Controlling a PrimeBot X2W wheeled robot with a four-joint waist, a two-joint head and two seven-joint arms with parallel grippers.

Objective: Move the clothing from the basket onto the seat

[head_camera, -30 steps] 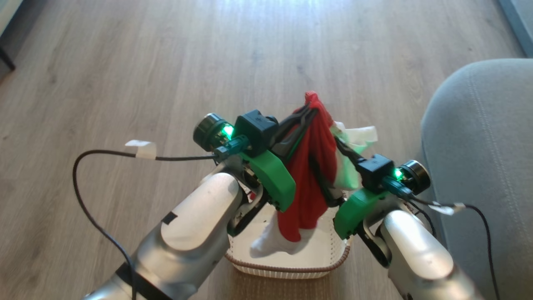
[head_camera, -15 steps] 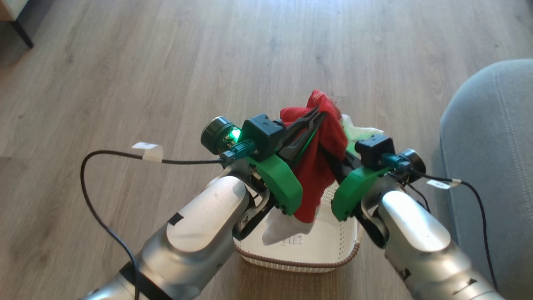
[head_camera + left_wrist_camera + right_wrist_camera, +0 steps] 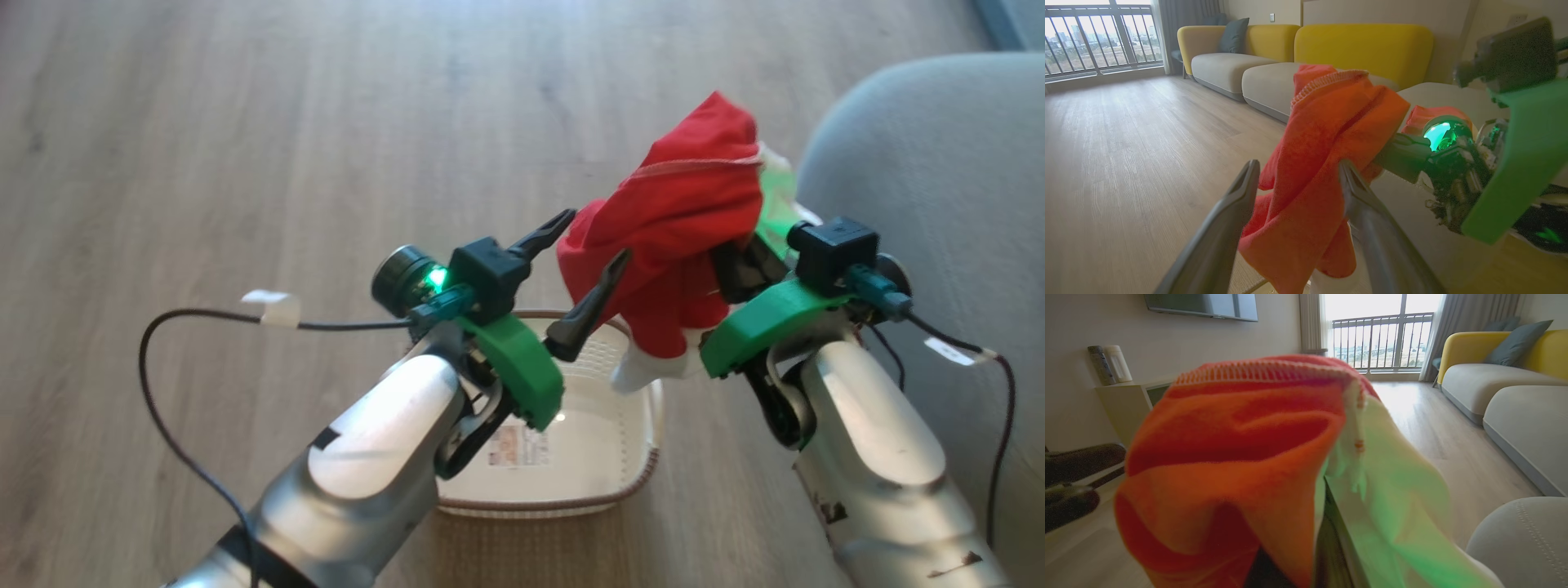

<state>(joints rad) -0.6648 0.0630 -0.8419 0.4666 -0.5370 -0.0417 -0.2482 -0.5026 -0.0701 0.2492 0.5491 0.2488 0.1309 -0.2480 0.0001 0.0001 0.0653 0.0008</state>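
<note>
Right hand [image 3: 735, 265] clamps clothing [image 3: 678, 212] | left hand [image 3: 596, 237] spread | seat [image 3: 922, 147] nearby

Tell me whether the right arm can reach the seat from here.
Probably yes. The right gripper, jaws shut on the clothing, hangs beside the seat with nothing between them. The left gripper is open, so it should not hold the cloth back.

Fuzzy matt cloth clothing [image 3: 678, 220], smooth perforated plastic basket [image 3: 606, 356].

Silver forearms [image 3: 375, 425], green brackets [image 3: 514, 359], black tagged cables [image 3: 163, 327], long dark claw fingers [image 3: 588, 306].
</note>
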